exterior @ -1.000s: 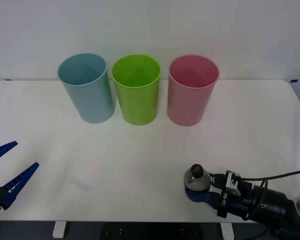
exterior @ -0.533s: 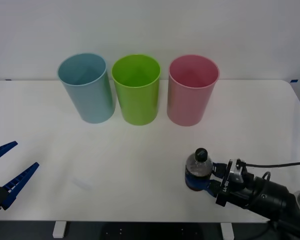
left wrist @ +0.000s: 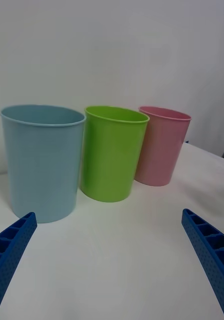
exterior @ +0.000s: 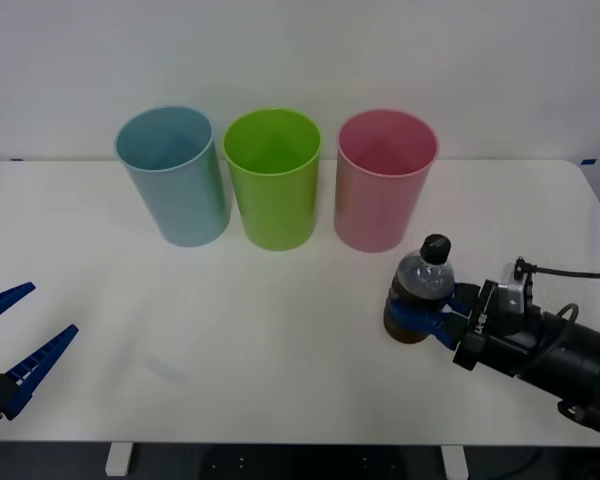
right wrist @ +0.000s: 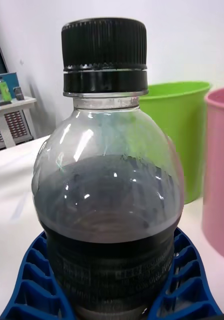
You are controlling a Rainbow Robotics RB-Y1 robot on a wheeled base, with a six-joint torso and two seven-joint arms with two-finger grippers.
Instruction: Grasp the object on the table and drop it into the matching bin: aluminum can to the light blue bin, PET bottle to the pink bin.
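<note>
The PET bottle (exterior: pixel 420 290) is small and clear, with dark liquid and a black cap. My right gripper (exterior: pixel 418 312) is shut on its lower body and holds it upright above the table (exterior: pixel 280 300), in front of and slightly right of the pink bin (exterior: pixel 384 180). Up close, the bottle (right wrist: pixel 109 185) stands between the blue fingers (right wrist: pixel 29 287), with the pink bin (right wrist: pixel 219 170) behind it. The light blue bin (exterior: pixel 174 175) stands at the left of the row. My left gripper (exterior: pixel 2 345) hangs open at the table's front left edge.
A lime green bin (exterior: pixel 273 178) stands between the light blue and pink bins, all in a row near the table's far edge. From the left wrist the bins show as light blue (left wrist: pixel 41 160), green (left wrist: pixel 113 152) and pink (left wrist: pixel 162 145).
My right gripper has lifted the bottle off the table and carried it up, right and farther from me, toward the pink bin. The left arm has not moved.
</note>
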